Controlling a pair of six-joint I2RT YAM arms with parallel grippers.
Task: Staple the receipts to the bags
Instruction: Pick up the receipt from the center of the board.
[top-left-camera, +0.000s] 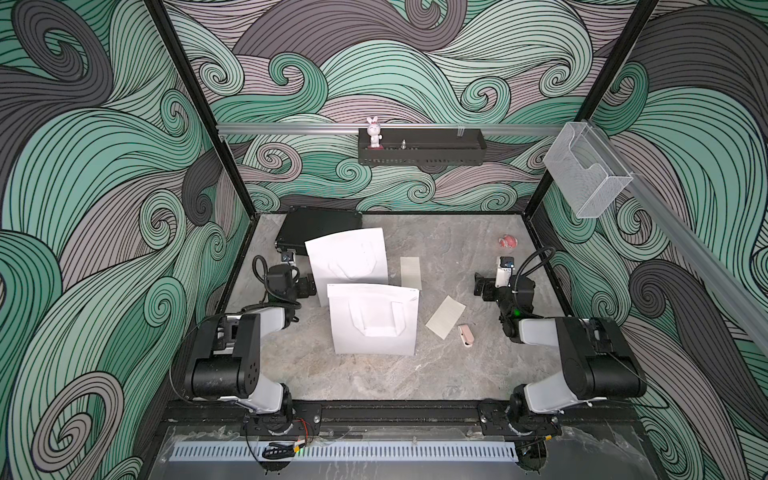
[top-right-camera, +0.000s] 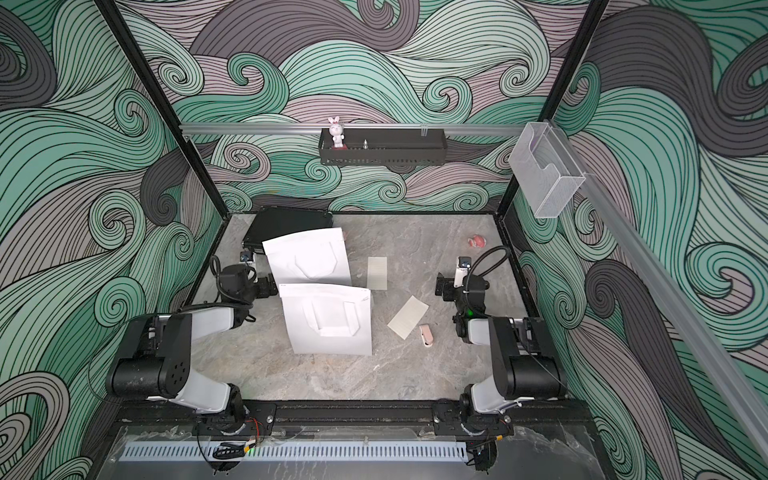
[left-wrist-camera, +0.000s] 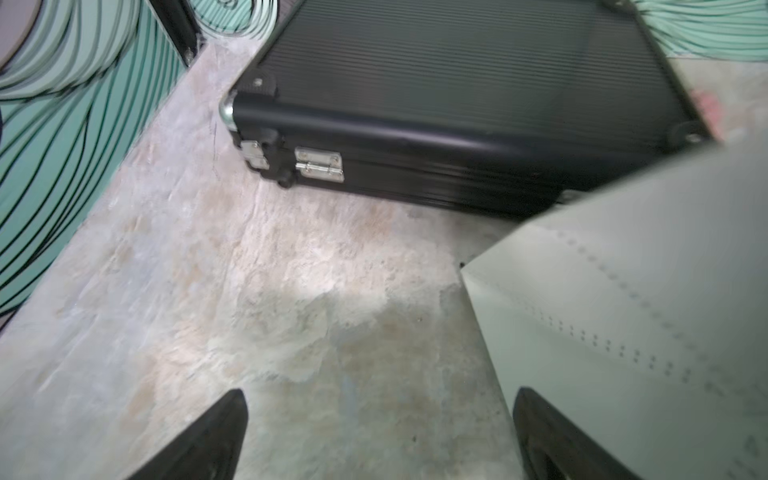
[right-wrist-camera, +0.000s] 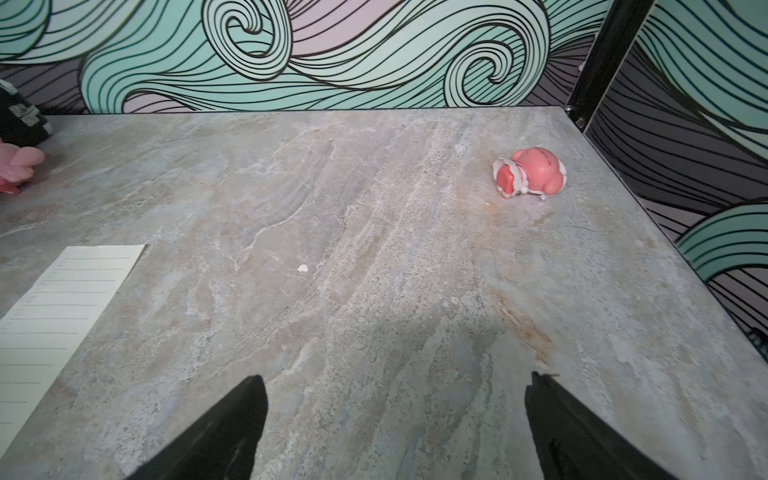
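1. Receipts (top-left-camera: 411, 272) lie flat on the grey marbled table (top-left-camera: 374, 374), beside 2 overlapping white bags (top-left-camera: 374, 328).
2. Green swirl-patterned walls (top-left-camera: 83, 166) enclose the table.
3. Left gripper (left-wrist-camera: 378, 403) and right gripper (right-wrist-camera: 397, 382) hover spread wide, holding nothing.

Matt grey tabletop (top-left-camera: 374, 374) with a rough stone pattern. Two white bags (top-left-camera: 374, 320) of smooth matt paper. Two cream receipts (top-left-camera: 445, 316) of thin lined paper. Far left, a black case (left-wrist-camera: 457, 83) with a ribbed, faintly sheened lid and bright metal latches (left-wrist-camera: 319, 164). A small pink stapler (top-left-camera: 466, 335) of smooth plastic. On the right wall, a white wire-mesh holder (top-left-camera: 586, 174).
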